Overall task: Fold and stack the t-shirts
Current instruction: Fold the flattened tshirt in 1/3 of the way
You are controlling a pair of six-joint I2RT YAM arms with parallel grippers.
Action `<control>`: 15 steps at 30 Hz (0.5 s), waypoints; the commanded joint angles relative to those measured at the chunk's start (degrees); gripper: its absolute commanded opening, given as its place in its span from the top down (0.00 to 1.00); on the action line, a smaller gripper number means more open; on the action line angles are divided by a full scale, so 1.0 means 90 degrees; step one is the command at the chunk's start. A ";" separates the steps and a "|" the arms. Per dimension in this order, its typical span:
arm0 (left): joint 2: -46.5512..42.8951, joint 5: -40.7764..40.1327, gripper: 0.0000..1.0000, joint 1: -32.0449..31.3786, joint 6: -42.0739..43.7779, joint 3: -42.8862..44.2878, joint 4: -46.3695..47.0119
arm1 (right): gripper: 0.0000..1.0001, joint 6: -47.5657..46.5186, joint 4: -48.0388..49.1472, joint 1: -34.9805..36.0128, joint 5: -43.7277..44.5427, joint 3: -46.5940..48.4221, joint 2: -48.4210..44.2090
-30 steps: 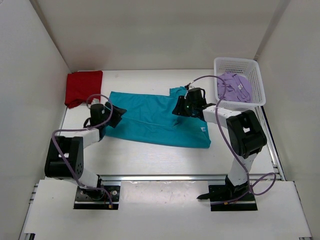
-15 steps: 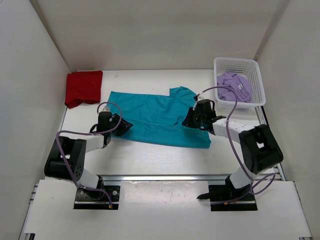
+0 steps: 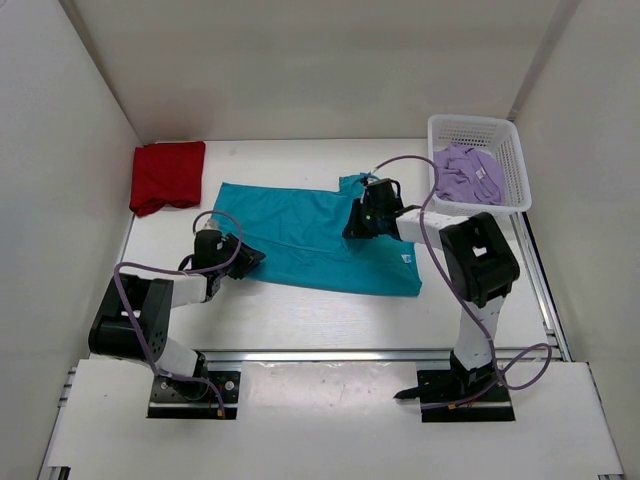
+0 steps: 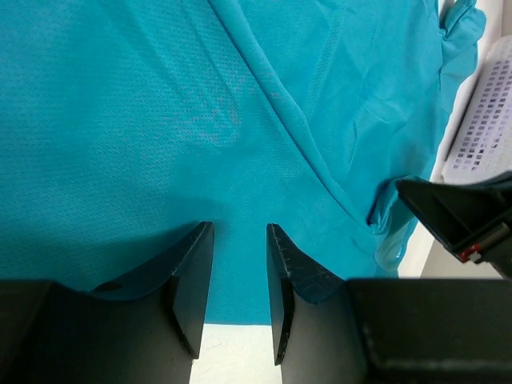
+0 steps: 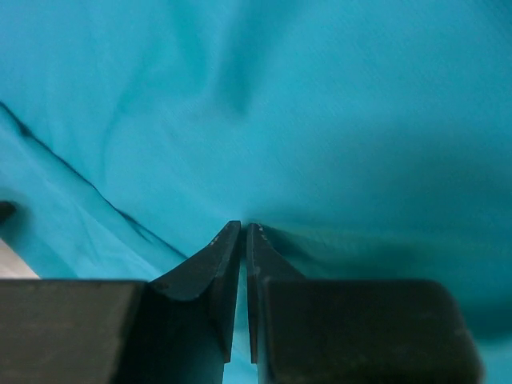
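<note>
On the tabletop, teal shirt lies spread flat; right tool clamps cloth by the far sleeve; left tool, jaws apart, sits over the near hem, probably readying a two-point lift for folding.

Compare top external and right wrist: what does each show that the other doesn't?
Top external only: the red t-shirt at the far left, the lavender t-shirt in the white basket, and the left gripper at the near left edge of the teal t-shirt. Right wrist only: the right gripper close up, jaws all but closed, cloth puckered at their tips. Both: the teal t-shirt.
</note>
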 commanded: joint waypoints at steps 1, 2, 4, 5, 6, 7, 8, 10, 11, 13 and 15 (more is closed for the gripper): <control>-0.0185 0.0180 0.57 0.0101 -0.0114 -0.0072 0.0255 | 0.93 0.0029 -0.0054 0.0072 -0.0392 0.0646 0.0195; -0.0215 0.0151 0.58 0.0081 -0.0105 -0.0101 0.0235 | 0.93 0.0088 0.0025 0.0052 -0.0567 0.0773 0.0282; -0.0283 0.0160 0.57 0.0042 -0.0036 -0.0033 0.0177 | 0.93 0.0108 0.0006 0.0023 -0.0812 0.0930 0.0176; -0.0322 0.0102 0.57 0.0042 0.0060 -0.0014 0.0099 | 0.91 0.0040 0.0035 0.0023 -0.0745 0.0901 0.0001; -0.0380 0.0063 0.57 -0.0035 0.0061 -0.0013 0.0069 | 0.91 -0.0067 0.0025 0.0033 -0.0600 0.0746 -0.0242; -0.0439 -0.0102 0.56 -0.0123 0.0139 0.0035 -0.0018 | 0.88 -0.0107 0.0025 0.0052 -0.0434 0.0677 -0.0534; -0.0459 -0.0161 0.56 -0.0201 0.0284 0.0065 -0.0106 | 0.84 -0.0126 -0.0013 0.0052 -0.0316 0.0328 -0.0731; -0.0430 -0.0434 0.56 -0.0454 0.0402 0.0278 -0.0272 | 0.77 -0.0059 0.0512 0.0004 -0.0160 -0.0656 -0.1452; -0.0391 -0.0445 0.55 -0.0514 0.0490 0.0318 -0.0389 | 0.76 -0.0020 0.0591 -0.0016 -0.0111 -0.0874 -0.1649; -0.0158 -0.0465 0.56 -0.0690 0.0579 0.0630 -0.0516 | 0.79 0.0078 0.0825 -0.0055 -0.0052 -0.1742 -0.2166; 0.0107 -0.0318 0.56 -0.0671 0.0550 0.0748 -0.0546 | 0.86 0.0069 0.0700 -0.0065 0.0133 -0.2203 -0.2344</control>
